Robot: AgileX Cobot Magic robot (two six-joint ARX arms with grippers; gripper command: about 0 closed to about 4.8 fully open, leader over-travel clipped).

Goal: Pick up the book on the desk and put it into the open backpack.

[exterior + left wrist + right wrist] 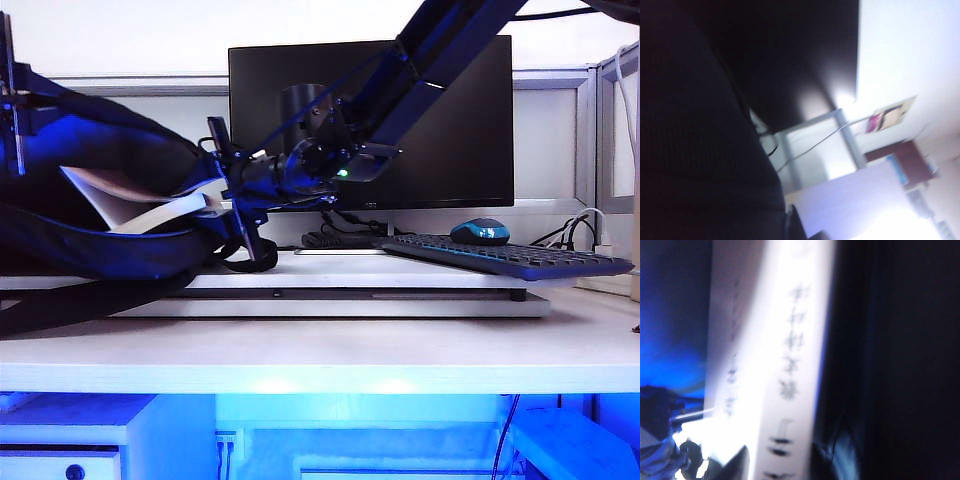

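Book (150, 205) pages sit inside the mouth of the backpack (90, 160), the pale cover bent and fanned just within the dark fabric opening at the left end of the desk riser. Only the exterior view gives that whole arrangement; the right wrist view is filled by the book (775, 365) at close range (a white band with blurred printed characters), with black fabric of the backpack (900, 365) beside it. The right gripper (232, 205) reaches across to the backpack's mouth, right at the book's edge; whether its jaws pinch the book or stand apart cannot be told from the blurred pictures. The left gripper shows in part at the far left edge of the exterior view, and its jaws are pressed together; the left wrist view shows only dark backpack fabric (690, 150) up close and the monitor (805, 60) beyond. Right of the backpack on the riser (400, 285) lie a keyboard (500, 255) and a mouse (480, 232). The desk (320, 365) is white with a thick front edge. Behind the backpack stands the monitor (450, 120) against a pale wall.
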